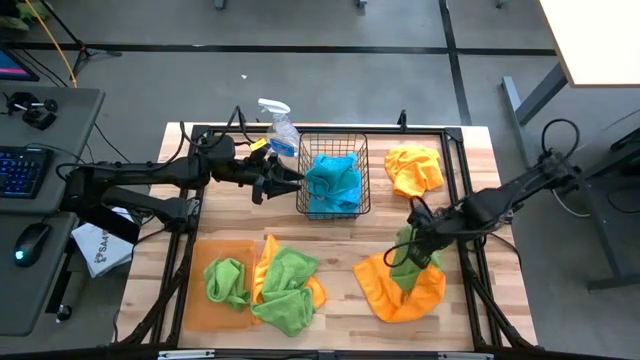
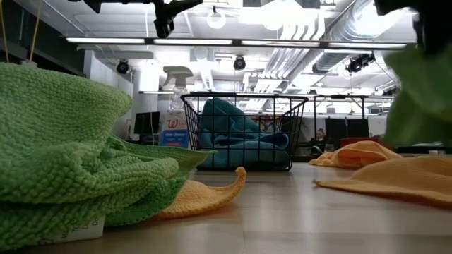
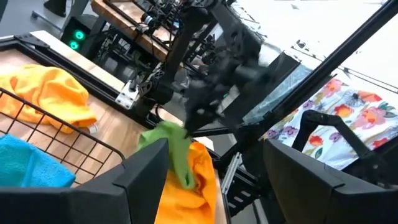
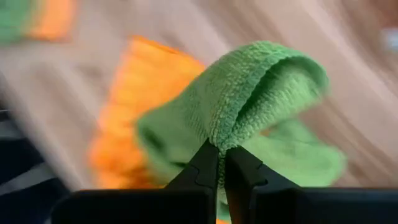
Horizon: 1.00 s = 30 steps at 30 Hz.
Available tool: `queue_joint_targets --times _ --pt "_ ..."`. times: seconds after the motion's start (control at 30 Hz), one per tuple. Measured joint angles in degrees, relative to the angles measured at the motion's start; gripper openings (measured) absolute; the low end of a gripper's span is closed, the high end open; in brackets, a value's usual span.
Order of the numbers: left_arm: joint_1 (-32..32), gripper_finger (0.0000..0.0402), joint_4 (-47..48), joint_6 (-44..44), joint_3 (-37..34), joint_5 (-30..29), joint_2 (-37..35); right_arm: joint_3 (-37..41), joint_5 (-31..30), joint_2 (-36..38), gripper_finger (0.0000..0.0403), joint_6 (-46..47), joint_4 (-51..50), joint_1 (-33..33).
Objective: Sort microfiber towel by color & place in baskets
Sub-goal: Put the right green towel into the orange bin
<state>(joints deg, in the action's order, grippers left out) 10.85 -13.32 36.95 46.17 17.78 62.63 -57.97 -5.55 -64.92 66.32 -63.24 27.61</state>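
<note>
The right end effector [image 4: 221, 163] pinches a folded, nubby green microfiber towel [image 4: 249, 99] (fold visible only at the wrist) above the crumpled orange towel [image 1: 400, 290].

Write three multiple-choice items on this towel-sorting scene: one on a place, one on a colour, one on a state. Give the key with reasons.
1. Where is the spray bottle?
A. In the orange tray
B. Beside the black wire basket, at the table's far edge
C. Under the right arm

2. What colour are the towels in the wire basket?
A. Blue
B. Orange
C. Green

3. What is the right pincer doing?
A. Hanging open
B. Shut on an orange towel
C. Shut on a green towel

Key:
1 B, the high view shows it standing next to the basket.
2 A, only blue towels lie inside.
3 C, the right wrist view shows the fingers pinching a green fold, lifted above an orange towel.
</note>
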Motion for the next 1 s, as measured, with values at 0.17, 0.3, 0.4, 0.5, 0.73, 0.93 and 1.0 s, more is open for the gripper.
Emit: queue_joint_targets --times 0.17,0.3,0.4,0.5,0.73,0.93,1.0 --pt "0.0 0.0250 0.0 0.1 0.0 0.0 0.0 -7.2 -0.7 1.8 0.0005 -7.6 2.8 1.1" --pt "-0.3 0.0250 -1.3 3.6 0.0 0.0 0.2 -11.9 -3.2 2.1 0.0004 -13.6 7.0 1.0" --pt "-1.2 0.0250 -3.3 4.6 0.0 0.0 1.4 -13.4 -4.4 2.0 0.0002 -17.5 10.1 0.5" --pt "-2.5 0.0250 -9.3 5.1 0.0 0.1 3.4 -13.6 -4.5 2.0 0.0002 -20.1 15.4 -0.5" --pt "-3.5 0.0250 -16.1 6.7 8.0 4.1 12.4 -13.6 -6.3 1.9 0.0001 -29.0 26.5 -5.7" --pt "-3.0 0.0250 -16.2 3.8 20.5 14.8 21.2 -13.6 -5.2 1.9 0.0000 -35.5 36.4 -12.2" --pt "-2.9 0.0250 -15.2 2.8 23.6 16.2 23.3 -13.6 -3.9 1.9 0.0000 -37.2 39.8 -13.6"
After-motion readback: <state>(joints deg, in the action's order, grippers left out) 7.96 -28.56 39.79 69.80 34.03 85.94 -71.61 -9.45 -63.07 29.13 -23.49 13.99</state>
